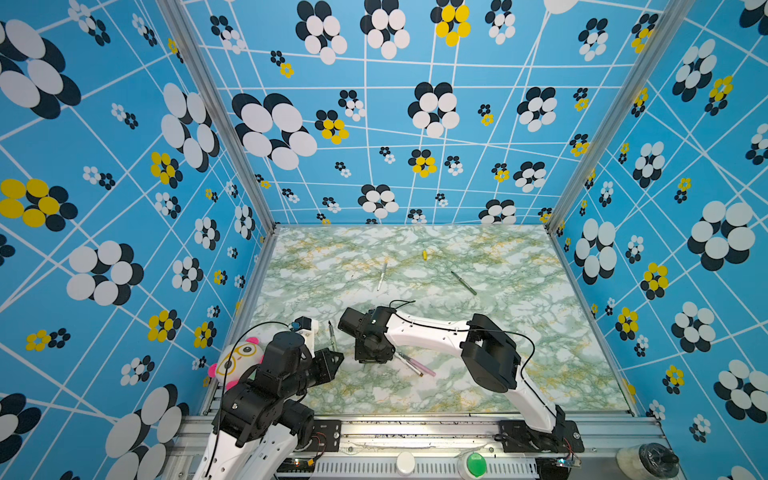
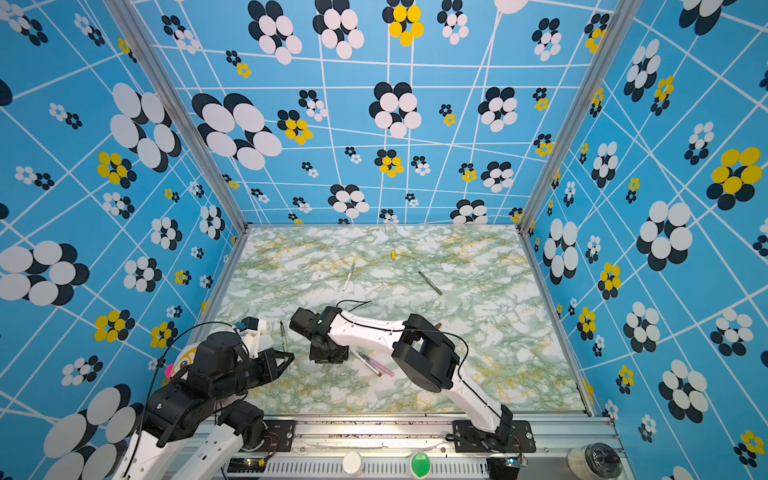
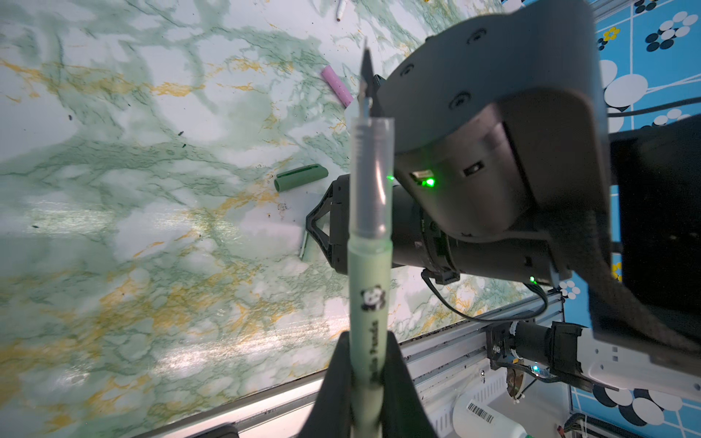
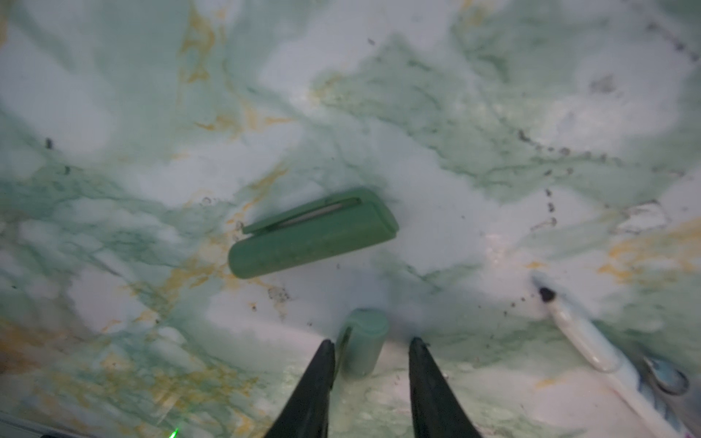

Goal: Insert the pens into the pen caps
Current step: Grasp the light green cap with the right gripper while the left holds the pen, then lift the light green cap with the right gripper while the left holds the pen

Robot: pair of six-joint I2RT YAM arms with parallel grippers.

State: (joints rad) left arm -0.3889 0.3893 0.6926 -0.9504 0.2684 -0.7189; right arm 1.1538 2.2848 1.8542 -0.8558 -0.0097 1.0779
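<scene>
My left gripper [image 3: 370,341] is shut on a pale green pen [image 3: 368,265], which sticks out with its dark tip bare; in both top views this pen [image 1: 331,336] [image 2: 283,334] stands near the table's front left. My right gripper [image 4: 371,343] is low over the table, open, its fingers either side of a pale green cap [image 4: 362,341]; one finger touches it, the other stands apart. A dark green cap [image 4: 311,235] lies just beyond. A pink cap [image 3: 337,85] lies farther off. On the table lie a pink pen [image 1: 424,368], a white pen [image 1: 382,275], a dark green pen [image 1: 463,282] and a yellow cap [image 1: 424,254].
A plush toy [image 1: 239,357] sits at the front left corner behind my left arm. A metal rail [image 1: 415,428] runs along the table's front edge, with a green button [image 1: 476,463] below it. Patterned blue walls [image 1: 124,208] close in three sides.
</scene>
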